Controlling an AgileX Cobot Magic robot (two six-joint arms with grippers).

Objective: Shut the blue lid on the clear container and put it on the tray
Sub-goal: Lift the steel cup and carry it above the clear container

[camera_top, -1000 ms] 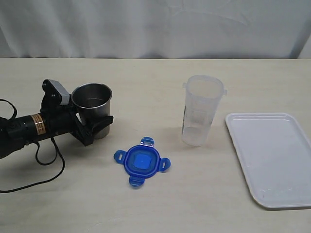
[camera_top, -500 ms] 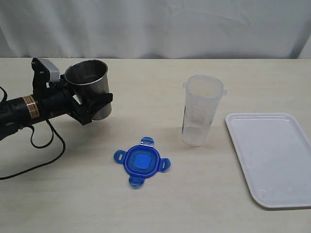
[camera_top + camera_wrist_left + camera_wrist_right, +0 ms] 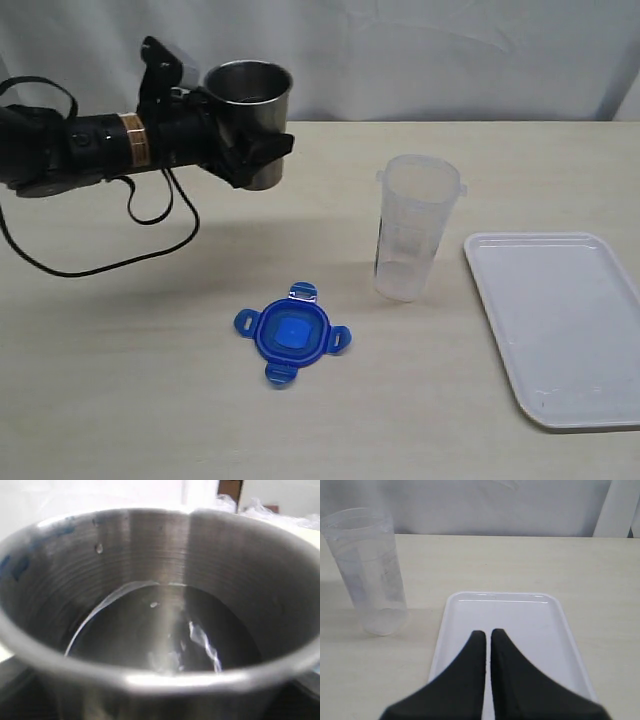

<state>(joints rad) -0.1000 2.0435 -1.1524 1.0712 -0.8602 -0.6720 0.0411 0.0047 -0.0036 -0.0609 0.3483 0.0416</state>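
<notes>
Left claw (image 3: 254,160) has lifted the steel cup (image 3: 248,100) off the worktop (image 3: 120,390), gripping it; blue lid (image 3: 293,333) lies below-right, clear container (image 3: 415,230) beyond, right claw (image 3: 487,642) pinched shut over the tray (image 3: 520,615)

Clear container (image 3: 416,228) upright on table (image 3: 130,400), mid-R. Lid (image 3: 291,334) flat on table, in front & L of container, apart. Tray (image 3: 555,320) R of container, near, not touching. Steel cup (image 3: 247,100) off table, back L, in left gripper (image 3: 252,152).

High exterior overview; tray (image 3: 560,320) common to right wrist
</notes>
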